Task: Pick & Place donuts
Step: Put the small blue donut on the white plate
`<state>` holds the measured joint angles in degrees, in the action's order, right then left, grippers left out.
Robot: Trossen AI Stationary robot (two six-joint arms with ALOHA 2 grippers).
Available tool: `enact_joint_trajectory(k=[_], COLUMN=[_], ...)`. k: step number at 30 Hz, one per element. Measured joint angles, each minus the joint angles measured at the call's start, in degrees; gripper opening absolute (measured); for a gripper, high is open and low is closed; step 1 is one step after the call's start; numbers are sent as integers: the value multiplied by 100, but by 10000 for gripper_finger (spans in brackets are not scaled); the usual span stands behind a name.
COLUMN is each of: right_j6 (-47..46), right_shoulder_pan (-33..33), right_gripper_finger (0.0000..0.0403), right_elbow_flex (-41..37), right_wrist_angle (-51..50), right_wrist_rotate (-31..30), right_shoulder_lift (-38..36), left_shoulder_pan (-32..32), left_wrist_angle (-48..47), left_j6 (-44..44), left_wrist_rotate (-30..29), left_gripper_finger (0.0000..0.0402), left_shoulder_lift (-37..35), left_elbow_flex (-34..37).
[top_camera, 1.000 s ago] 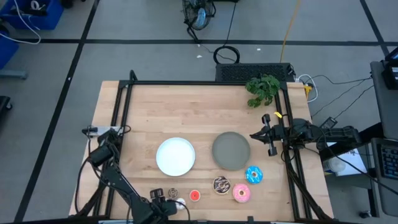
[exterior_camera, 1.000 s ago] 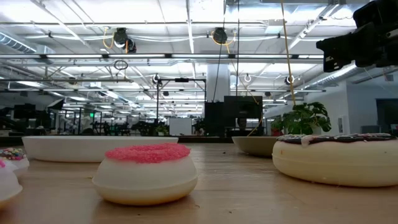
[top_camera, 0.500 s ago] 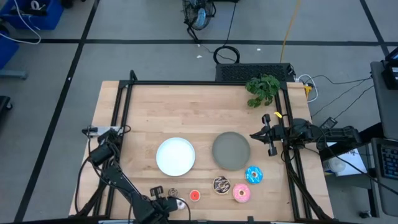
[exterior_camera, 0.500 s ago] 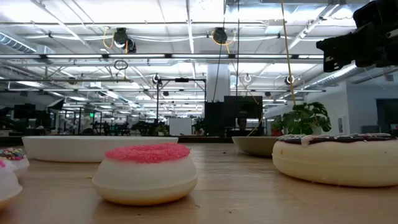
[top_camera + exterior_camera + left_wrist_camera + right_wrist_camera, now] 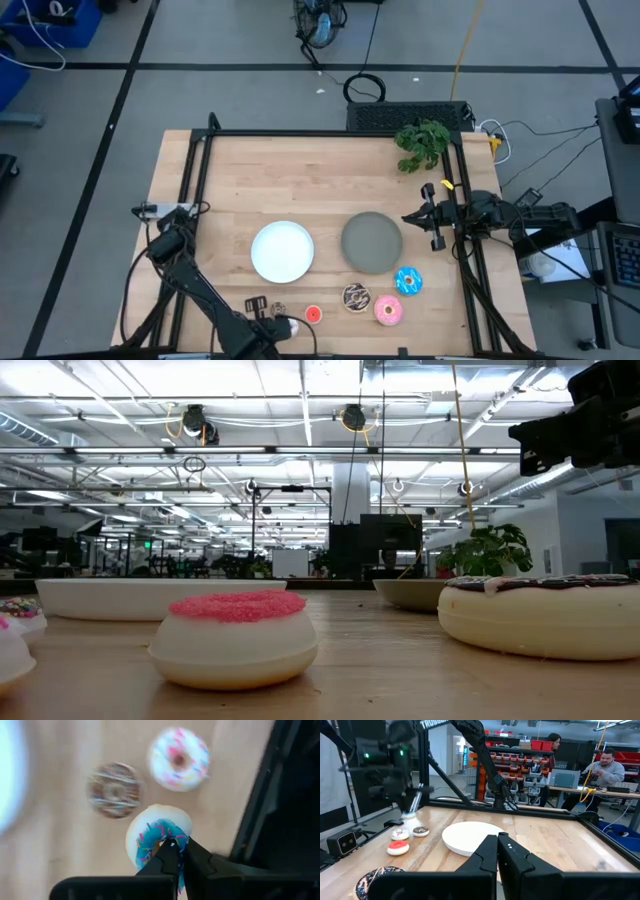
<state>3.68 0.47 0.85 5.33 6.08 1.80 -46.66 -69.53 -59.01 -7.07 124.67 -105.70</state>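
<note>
Blue mini donut [image 5: 159,838]: clamped by its rim in the left gripper [image 5: 175,851], at the near-left edge of the bench [image 5: 240,180]; probably just lifted clear of the wood, though the blurred wrist view leaves that unsure.
Neighbours: pink-white mini donut [image 5: 178,758] and brown mini donut [image 5: 114,789] lying just beyond it, flat and apart from each other; red mini donut [image 5: 313,314] a little further along the near edge.
Larger donuts: brown sprinkled donut [image 5: 355,296], pink donut [image 5: 388,310] and blue donut [image 5: 408,281] grouped near the grey plate [image 5: 371,241].
Plates: white plate [image 5: 282,250] nearest the held donut, bare; grey plate beside it, also bare.
Left jaws: clenched on the blue mini donut.
Right gripper [image 5: 497,845]: parked at the right rail, jaws pressed together, holding nothing.
Doing it well: rise straight up before travelling, pass over the two small neighbours without brushing them, lower close to the plate before letting go so the ring does not roll.
</note>
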Motion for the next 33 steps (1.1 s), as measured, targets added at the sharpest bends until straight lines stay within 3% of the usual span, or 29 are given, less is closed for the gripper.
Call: enact_joint_trajectory(k=[7,13,23,29,33], right_j6=[0,0,0,0,0], right_shoulder_pan=[0,0,0,0,0], right_gripper_finger=[0,0,0,0,0], right_elbow_flex=[-1,1,-1,0,-1], right_wrist_angle=[1,14,45,42,39], right_wrist_rotate=[1,-1,-1,-1,-1], right_shoulder_lift=[0,-2,41,44,47], left_shoulder_pan=[154,522,1744,2513,2779], left_wrist_angle=[-1974,-2015,-2044,-2034,-1364], left_j6=[609,1745,3108,3519,3833], left_wrist_rotate=[-620,-1119,-1395,-1059,-649], left_gripper_finger=[10,14,16,12,10], left_shoulder_lift=[-8,-357,-950,-1044,-1038], left_elbow_flex=[-1829,-2582,-2133,-959,-92])
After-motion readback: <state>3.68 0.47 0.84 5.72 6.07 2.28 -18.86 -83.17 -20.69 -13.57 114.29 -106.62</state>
